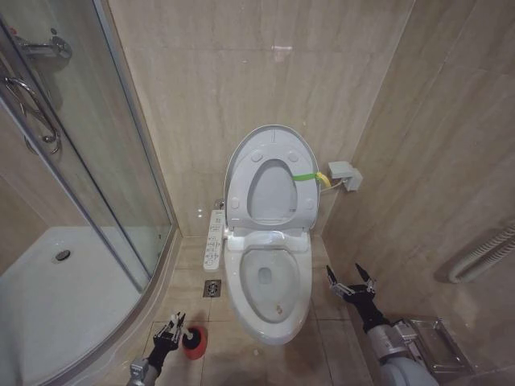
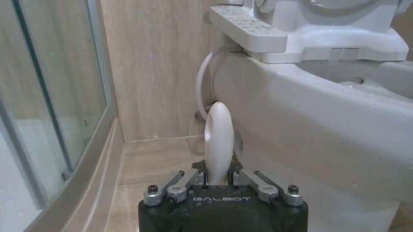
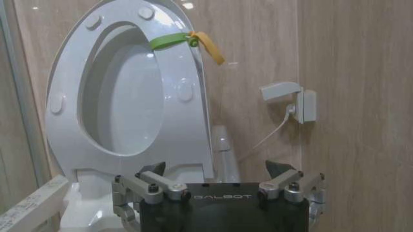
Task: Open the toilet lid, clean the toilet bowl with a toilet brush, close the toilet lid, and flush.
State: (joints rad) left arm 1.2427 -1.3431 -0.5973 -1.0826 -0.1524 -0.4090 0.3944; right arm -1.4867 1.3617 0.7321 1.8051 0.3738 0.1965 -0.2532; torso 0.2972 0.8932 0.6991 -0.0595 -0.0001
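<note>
The left gripper (image 2: 219, 181) pinches the toilet brush (image 2: 218, 140) by its thin, stiff, light, slippery handle; the right gripper (image 1: 351, 283) hangs spread beside the toilet bowl (image 1: 299, 322).

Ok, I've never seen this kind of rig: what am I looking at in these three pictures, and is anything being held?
A two-armed wheeled robot faces a toilet. The head camera looks down: the toilet lid stands raised over the toilet bowl.

The left wrist camera shows the left gripper low by the floor, shut on the toilet brush handle above its red holder.

The right wrist camera shows the right gripper, open and empty, beside the bowl.
</note>
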